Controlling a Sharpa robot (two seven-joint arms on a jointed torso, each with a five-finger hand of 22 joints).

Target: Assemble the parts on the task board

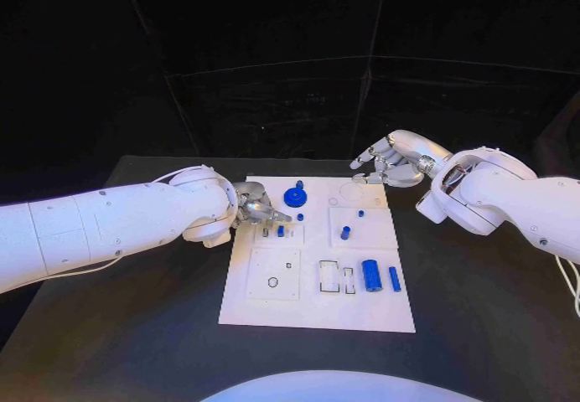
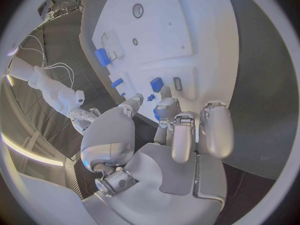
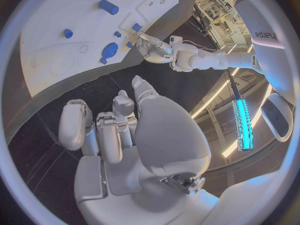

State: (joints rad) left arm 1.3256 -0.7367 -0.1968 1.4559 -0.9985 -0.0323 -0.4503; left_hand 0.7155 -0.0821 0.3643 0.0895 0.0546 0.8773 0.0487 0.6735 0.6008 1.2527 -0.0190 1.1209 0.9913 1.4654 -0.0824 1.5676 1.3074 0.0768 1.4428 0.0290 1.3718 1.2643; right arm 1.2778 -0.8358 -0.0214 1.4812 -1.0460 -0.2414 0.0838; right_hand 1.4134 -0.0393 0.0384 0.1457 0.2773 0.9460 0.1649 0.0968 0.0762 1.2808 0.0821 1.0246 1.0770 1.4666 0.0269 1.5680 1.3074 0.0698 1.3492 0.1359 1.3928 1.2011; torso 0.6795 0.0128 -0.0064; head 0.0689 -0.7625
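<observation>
The white task board (image 1: 317,306) lies in the middle of the table. My left hand (image 1: 256,205) hovers at its far left edge with its fingers bent and nothing in them. One fingertip (image 2: 165,92) reaches next to a small blue block (image 1: 281,230) standing in the board; I cannot tell if they touch. A round blue disc (image 1: 295,198) sits just beyond that hand. Two blue pegs (image 1: 346,232) stand mid-board. A blue cylinder (image 1: 371,273) and a blue bar (image 1: 394,278) lie at the near right. My right hand (image 1: 389,163) hangs empty over the far right corner, fingers loosely apart.
Black table (image 1: 484,293) surrounds the board on all sides. Empty recesses, among them a rectangular outline (image 1: 328,276) and a round hole (image 1: 274,282), mark the board's near half. The right wrist view shows the disc (image 3: 110,50) and my left hand (image 3: 153,47) beside it.
</observation>
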